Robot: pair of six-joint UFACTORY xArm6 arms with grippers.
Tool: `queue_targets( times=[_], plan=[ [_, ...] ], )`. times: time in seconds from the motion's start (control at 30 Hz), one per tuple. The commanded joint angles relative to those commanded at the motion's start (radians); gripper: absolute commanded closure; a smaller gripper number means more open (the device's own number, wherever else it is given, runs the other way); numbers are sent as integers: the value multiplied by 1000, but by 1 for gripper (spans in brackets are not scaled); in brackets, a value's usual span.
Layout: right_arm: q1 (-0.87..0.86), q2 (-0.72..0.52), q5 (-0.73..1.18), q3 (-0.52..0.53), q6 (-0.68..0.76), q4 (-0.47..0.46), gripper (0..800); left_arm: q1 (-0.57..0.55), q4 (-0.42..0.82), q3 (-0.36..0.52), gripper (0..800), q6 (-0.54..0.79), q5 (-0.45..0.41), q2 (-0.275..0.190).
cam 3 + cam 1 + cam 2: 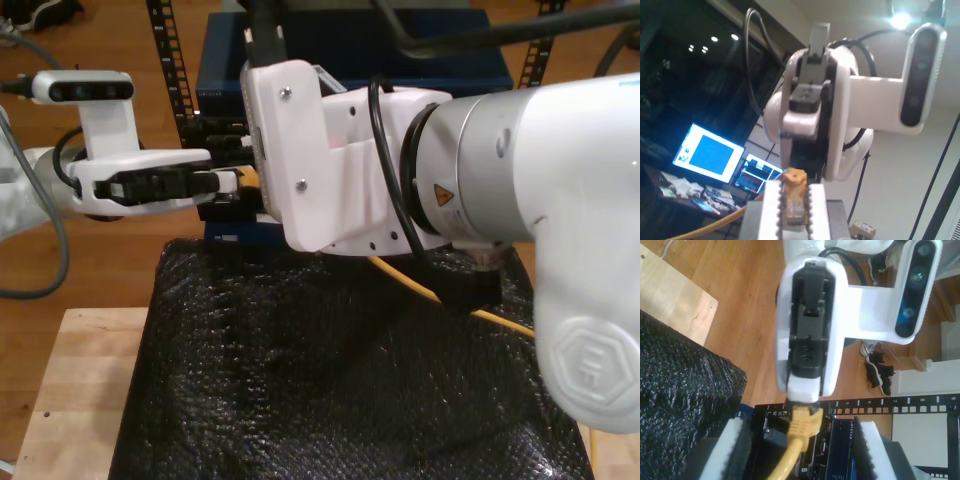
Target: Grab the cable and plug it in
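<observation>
**Network cable, plug end: held in my first gripper**

- My first gripper (792, 186): closed down on the plug end of the cable (793, 202). The ridged white pads (771, 210) press on either side of it. The clear plug and its orange boot stand up between the pads, just past the fingertips.
- Cable axis, first wrist view: the plug's long axis runs along the fingers. Its tip points back into the gripper, away from the other arm's gripper ahead. The cord leaves the boot in front of the pads and trails off to one side.
- My second gripper (800, 422): jaws wide apart and gripping nothing. The yellow cord runs lengthwise through the gap, clear of both pads (735, 450).
- Second wrist view: the boot sits at the tips of my first gripper, with the patch panel (920, 407) beyond it.
- Exterior view: a strand of the cable lies on the black foam mat (300, 380) under the near arm, slanting toward the exterior view's right.
</observation>
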Motion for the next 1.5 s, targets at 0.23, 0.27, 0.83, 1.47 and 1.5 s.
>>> queue_targets(
  times=[0.23,0.27,0.83,1.47,1.5],
  plan=[
    [0,-2,0,0,2,0,325,0,0,0,783,0,-2,0],
    [0,-2,0,2,0,2,335,0,0,0,778,0,-2,0],
    [2,-2,-3,8,3,6,526,0,0,-2,778,0,-6,-2],
    [2,-3,-21,12,5,8,594,-2,0,-3,778,2,-6,-3],
    [2,-3,-20,12,5,8,595,-2,0,-3,778,2,-6,-3]
  ],
)
